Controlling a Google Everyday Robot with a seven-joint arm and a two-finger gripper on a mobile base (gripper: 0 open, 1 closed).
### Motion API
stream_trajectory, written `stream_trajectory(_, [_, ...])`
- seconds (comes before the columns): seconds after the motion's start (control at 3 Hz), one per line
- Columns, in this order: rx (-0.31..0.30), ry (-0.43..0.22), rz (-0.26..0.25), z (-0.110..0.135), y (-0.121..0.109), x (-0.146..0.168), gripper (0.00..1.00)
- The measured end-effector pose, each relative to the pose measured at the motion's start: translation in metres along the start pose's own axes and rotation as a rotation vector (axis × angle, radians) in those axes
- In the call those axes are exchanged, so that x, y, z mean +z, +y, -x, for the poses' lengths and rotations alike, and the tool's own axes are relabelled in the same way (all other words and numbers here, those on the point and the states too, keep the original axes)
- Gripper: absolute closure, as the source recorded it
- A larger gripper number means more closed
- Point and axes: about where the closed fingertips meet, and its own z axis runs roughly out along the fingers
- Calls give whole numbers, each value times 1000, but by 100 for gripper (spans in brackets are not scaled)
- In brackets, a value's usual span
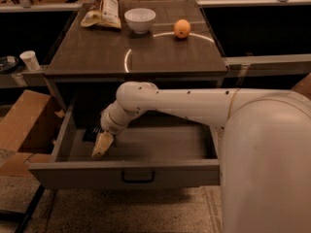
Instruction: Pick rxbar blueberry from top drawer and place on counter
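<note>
My rig's white arm (194,103) reached from the right into the open top drawer (194,173) below the front edge of the desk. The gripper (102,146), pale yellow, pointed down at the drawer's floor near its left wall. I could not tell from my screen whether the gripper was closed or released. The rxbar blueberry (91,133) lay flat as a dark shape in the drawer's left part, just behind the gripper and toward the back. I could not tell whether the two touched. A small black handle (138,177) sat at the middle of the drawer's front panel.

On the counter (97,57), a tan snack bag (103,6) stood at the far-left corner. A white bowl (140,19) sat beside it along the far edge, and an orange (182,28) lay to the right of the bowl. A paper cup (30,59) stood off the desk's left edge. A cardboard box (24,123) rested on the floor by the drawer's left side.
</note>
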Motion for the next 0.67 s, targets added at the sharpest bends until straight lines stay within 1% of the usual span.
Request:
stream_trajectory(0.33, [13,-24,12,18,1,0,18])
stream_trajectory(0.67, [9,-25,-11,-41,-5,23,42])
